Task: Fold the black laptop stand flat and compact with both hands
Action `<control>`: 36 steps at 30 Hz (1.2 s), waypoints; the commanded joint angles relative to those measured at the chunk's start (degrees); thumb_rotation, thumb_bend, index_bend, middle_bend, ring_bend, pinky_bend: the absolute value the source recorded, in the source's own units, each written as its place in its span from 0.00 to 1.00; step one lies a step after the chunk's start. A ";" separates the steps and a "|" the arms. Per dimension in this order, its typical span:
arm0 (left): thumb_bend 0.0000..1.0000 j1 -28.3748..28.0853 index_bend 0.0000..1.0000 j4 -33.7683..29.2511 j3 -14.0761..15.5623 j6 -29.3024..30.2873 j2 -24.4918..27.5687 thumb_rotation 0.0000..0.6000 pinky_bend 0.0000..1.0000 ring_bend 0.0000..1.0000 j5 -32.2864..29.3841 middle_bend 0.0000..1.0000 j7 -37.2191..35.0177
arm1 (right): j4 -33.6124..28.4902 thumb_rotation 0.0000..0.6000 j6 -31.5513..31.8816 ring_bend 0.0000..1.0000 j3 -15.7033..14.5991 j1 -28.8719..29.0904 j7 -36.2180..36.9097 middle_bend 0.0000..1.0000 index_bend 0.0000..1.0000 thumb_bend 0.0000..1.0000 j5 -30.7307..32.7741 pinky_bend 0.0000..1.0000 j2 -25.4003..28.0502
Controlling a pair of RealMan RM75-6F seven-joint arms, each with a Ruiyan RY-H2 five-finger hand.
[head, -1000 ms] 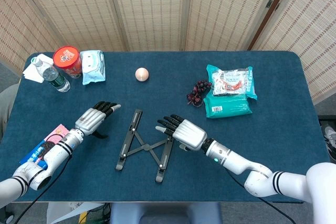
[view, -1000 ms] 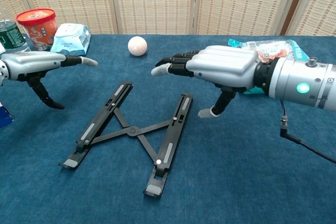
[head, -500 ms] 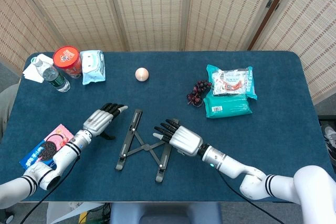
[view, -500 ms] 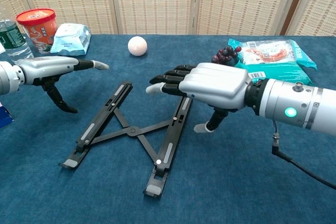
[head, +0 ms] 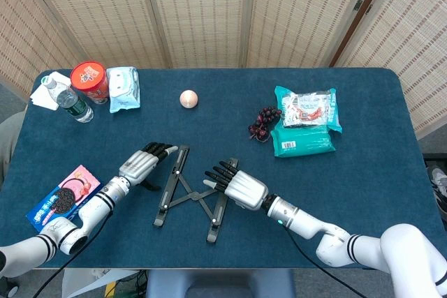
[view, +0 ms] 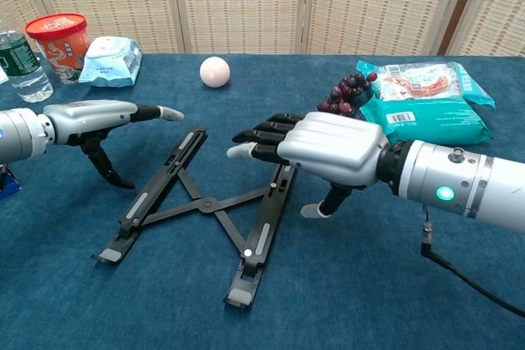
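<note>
The black laptop stand (head: 190,197) (view: 205,204) lies spread out on the blue table, two long rails joined by crossed struts. My left hand (head: 143,164) (view: 98,119) hovers just left of the left rail, fingers extended and thumb pointing down, holding nothing. My right hand (head: 236,185) (view: 320,152) floats over the far part of the right rail, fingers stretched towards the left, thumb hanging on the rail's right side. I cannot tell whether either hand touches the stand.
A cream ball (head: 188,98) lies behind the stand. Dark grapes (head: 263,121) and teal snack packs (head: 304,127) sit at right. A water bottle (head: 65,99), red cup (head: 91,79) and wipes pack (head: 123,88) stand far left. A cookie pack (head: 61,197) lies under my left forearm.
Both hands have closed in on the stand: the left moved right toward the left rail, the right moved left and down over the right rail. The stand has not moved.
</note>
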 commanded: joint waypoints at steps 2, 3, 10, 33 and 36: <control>0.12 -0.12 0.00 -0.16 0.07 0.10 -0.17 1.00 0.00 0.00 0.09 0.07 0.04 | 0.62 1.00 0.07 0.00 0.25 0.10 0.40 0.00 0.00 0.13 0.12 0.06 -0.67; 0.13 -0.18 0.00 -0.21 0.11 0.03 -0.22 1.00 0.00 0.00 0.10 0.07 0.10 | 0.83 1.00 0.10 0.00 0.30 0.15 0.45 0.00 0.00 0.13 0.10 0.06 -0.90; 0.13 -0.45 0.00 0.67 0.27 -0.42 -0.95 1.00 0.00 0.00 -0.07 0.07 -0.08 | 3.01 1.00 0.41 0.00 0.10 0.06 0.59 0.00 0.00 0.13 -0.11 0.06 -2.56; 0.13 -0.62 0.00 2.20 0.50 -0.21 -1.69 1.00 0.00 0.00 -0.02 0.07 -3.00 | 12.02 1.00 3.34 0.00 0.68 0.76 2.16 0.00 0.00 0.13 -1.25 0.05 -9.03; 0.13 -0.63 0.00 2.33 0.45 -0.36 -1.88 1.00 0.00 0.00 -0.21 0.07 -3.37 | 13.24 1.00 4.00 0.00 0.73 0.83 2.33 0.00 0.00 0.13 -1.46 0.04 -9.83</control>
